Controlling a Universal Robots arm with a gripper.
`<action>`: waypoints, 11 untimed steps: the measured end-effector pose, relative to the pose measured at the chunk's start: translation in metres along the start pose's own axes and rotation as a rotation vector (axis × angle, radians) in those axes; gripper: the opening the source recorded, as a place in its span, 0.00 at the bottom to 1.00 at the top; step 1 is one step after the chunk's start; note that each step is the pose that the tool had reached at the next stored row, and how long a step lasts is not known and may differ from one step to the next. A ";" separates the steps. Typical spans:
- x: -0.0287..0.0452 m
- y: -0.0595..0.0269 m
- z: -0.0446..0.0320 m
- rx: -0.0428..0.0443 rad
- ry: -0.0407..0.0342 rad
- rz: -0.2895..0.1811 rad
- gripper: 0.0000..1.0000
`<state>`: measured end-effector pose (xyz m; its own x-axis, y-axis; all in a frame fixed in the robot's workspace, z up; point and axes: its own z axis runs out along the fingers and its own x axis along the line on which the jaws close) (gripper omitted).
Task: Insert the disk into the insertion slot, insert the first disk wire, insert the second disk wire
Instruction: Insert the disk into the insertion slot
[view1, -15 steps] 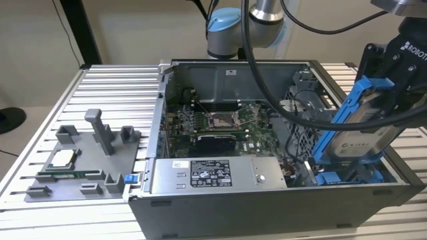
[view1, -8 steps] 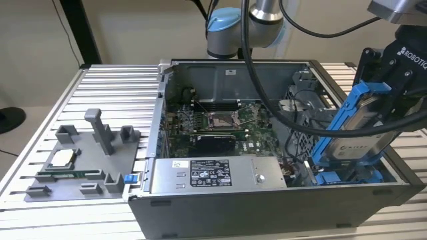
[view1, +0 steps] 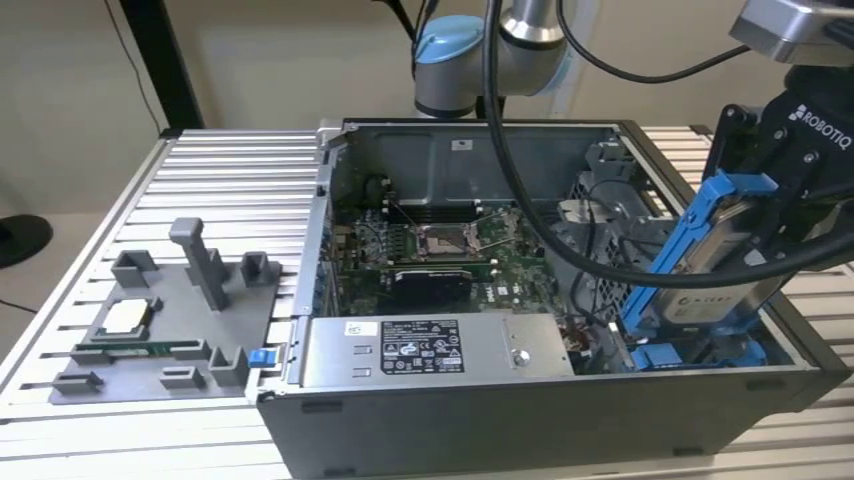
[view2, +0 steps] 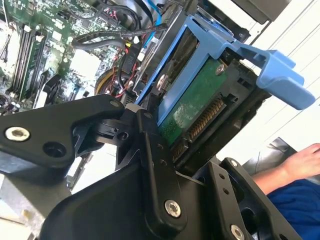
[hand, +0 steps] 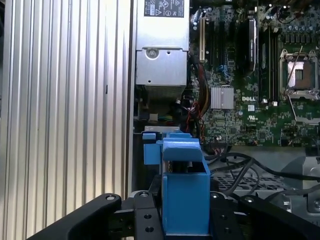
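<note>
Gripper fingers clamped on the hard drive, I hold it tilted over the drive-cage slot at the exterior view's right, for alignment.

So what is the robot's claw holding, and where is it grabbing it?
The gripper holds the disk in its blue carrier frame, clamped by its upper end, tilted above the open computer case.

exterior view above the case; both wrist views near disk
</note>
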<state>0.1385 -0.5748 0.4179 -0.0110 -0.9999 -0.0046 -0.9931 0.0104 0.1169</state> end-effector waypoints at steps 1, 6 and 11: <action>0.0000 0.0000 0.0000 0.0000 0.0000 0.000 0.00; 0.0000 -0.0001 0.0008 0.0000 -0.0004 0.000 0.00; 0.0000 -0.0004 0.0017 0.0000 -0.0002 0.000 0.00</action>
<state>0.1387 -0.5748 0.4162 -0.0110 -0.9999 -0.0047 -0.9931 0.0104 0.1169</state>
